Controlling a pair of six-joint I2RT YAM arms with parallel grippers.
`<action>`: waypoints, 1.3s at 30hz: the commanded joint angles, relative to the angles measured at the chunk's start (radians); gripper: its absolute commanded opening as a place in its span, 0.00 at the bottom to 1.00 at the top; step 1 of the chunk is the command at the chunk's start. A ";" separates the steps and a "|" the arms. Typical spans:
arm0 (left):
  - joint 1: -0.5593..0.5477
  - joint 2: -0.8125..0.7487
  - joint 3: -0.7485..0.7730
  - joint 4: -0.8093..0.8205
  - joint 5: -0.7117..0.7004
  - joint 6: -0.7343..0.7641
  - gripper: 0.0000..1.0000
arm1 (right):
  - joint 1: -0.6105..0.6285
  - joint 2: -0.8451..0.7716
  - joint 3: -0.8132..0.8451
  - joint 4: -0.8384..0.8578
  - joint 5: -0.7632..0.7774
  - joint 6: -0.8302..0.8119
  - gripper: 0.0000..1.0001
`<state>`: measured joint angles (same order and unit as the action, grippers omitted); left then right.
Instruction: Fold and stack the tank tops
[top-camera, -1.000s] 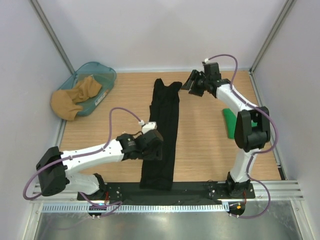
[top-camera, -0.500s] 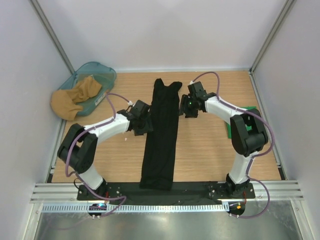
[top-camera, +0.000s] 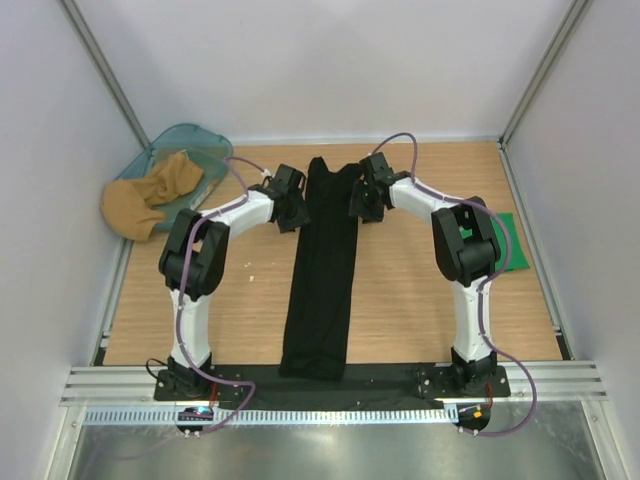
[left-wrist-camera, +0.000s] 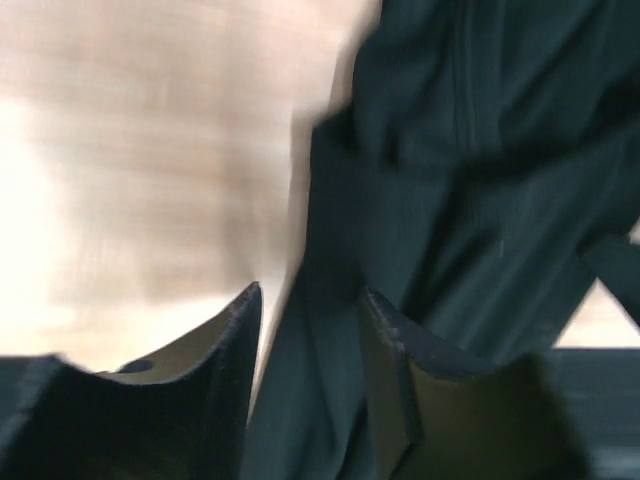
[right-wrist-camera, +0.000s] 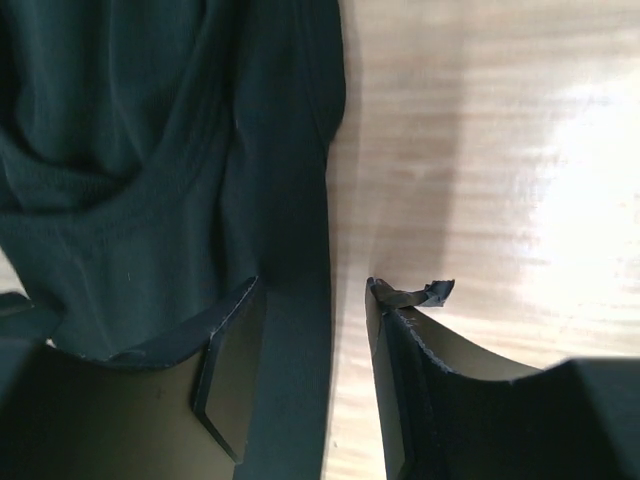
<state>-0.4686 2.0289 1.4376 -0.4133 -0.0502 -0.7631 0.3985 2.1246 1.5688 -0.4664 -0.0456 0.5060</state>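
Black ribbed tank top (top-camera: 322, 280) lies centred on the wooden desk (top-camera: 420, 300) as a long narrow strip: the lengthwise fold looks done, with the crosswise fold and stacking left. Bright green tank top (top-camera: 516, 245), seemingly folded, sits by the right edge. Both arms reach far; left claw (left-wrist-camera: 305, 300) and right claw (right-wrist-camera: 312, 285), both released, straddle the strip's far-end sides.
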 joint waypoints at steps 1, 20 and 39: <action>0.015 0.068 0.111 -0.016 0.009 0.028 0.43 | 0.008 0.020 0.097 -0.023 0.041 -0.007 0.50; 0.077 0.407 0.542 -0.030 -0.051 -0.100 0.02 | -0.049 0.377 0.661 -0.190 0.058 -0.008 0.14; -0.054 -0.464 -0.304 0.044 -0.132 -0.031 0.61 | 0.074 -0.508 -0.404 0.037 0.007 -0.009 0.46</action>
<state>-0.4500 1.6905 1.2411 -0.4019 -0.1467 -0.8001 0.4335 1.7638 1.3239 -0.4892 -0.0349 0.4984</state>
